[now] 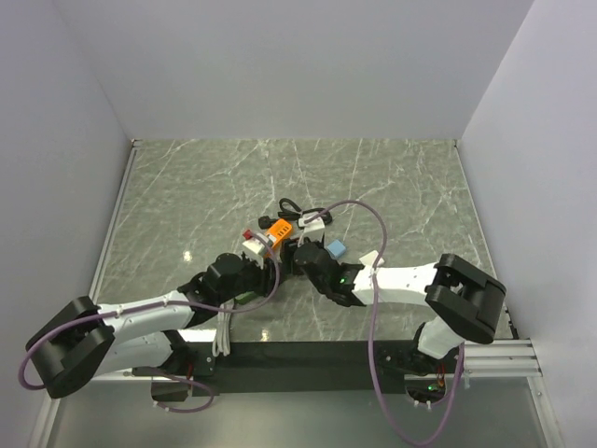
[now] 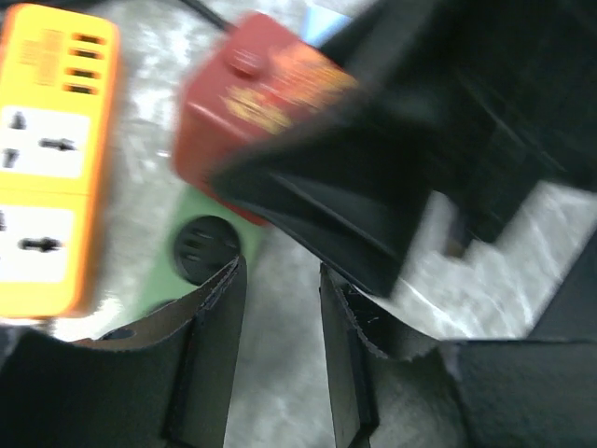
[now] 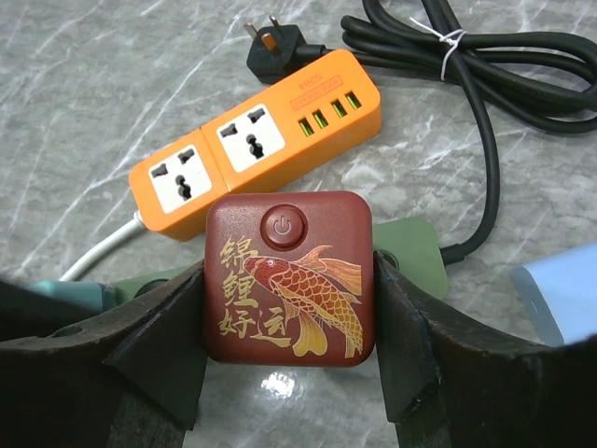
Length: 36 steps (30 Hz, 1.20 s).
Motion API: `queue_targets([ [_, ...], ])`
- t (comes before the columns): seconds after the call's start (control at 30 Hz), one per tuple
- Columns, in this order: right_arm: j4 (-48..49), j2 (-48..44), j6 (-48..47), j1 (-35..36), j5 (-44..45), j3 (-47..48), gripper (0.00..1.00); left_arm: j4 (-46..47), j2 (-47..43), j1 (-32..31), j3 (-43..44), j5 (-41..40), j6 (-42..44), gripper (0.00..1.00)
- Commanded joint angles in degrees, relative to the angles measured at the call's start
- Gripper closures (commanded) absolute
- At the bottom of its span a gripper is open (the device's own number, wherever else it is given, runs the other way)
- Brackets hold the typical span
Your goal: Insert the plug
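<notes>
Gripping the red plug block [image 3: 312, 322] by its left and right sides, the right gripper [image 3: 289, 280] has its fingers closed flat against it. The block's face points at the wrist camera and shows a round power button above a gold koi and gold Chinese characters. It sits just on the near side of the orange power strip [image 3: 256, 154] and partly covers a green object [image 3: 415, 247] lying on the marbled worktop [image 3: 93, 84]. The strip lies diagonally, with two universal sockets, both showing bare holes, and four USB ports at its far end. A white cord [image 3: 103, 247] leaves its near end. Beyond the strip lies a black plug [image 3: 275, 51] on a bundled black cable [image 3: 485, 56], and a light blue object [image 3: 550, 294] shows at the right edge.

The left gripper [image 2: 280, 280] points at the same spot, its fingers parted with only worktop between them. In its wrist view the block is blurred, just ahead of the fingertips and beside the strip.
</notes>
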Motion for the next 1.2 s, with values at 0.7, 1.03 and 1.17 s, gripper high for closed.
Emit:
queue_targets([
  [0.7, -16.3, -8.0, -3.5, -11.0, -21.7, -5.7, 1.0, -5.3, 14.4, -5.1, 11.7, -1.6, -6.2, 0.61],
  [1.03, -14.4, -17.7, -7.4, -16.4, -28.4, -10.5, 1.0, -12.2, 11.8, -3.8, 11.7, -2.3, -13.8, 0.6],
  [1.17, -14.2, -17.7, -7.4, -16.7, -28.5, -10.4, 1.0, -14.2, 11.0, -4.4, 11.7, -2.3, -16.2, 0.6],
])
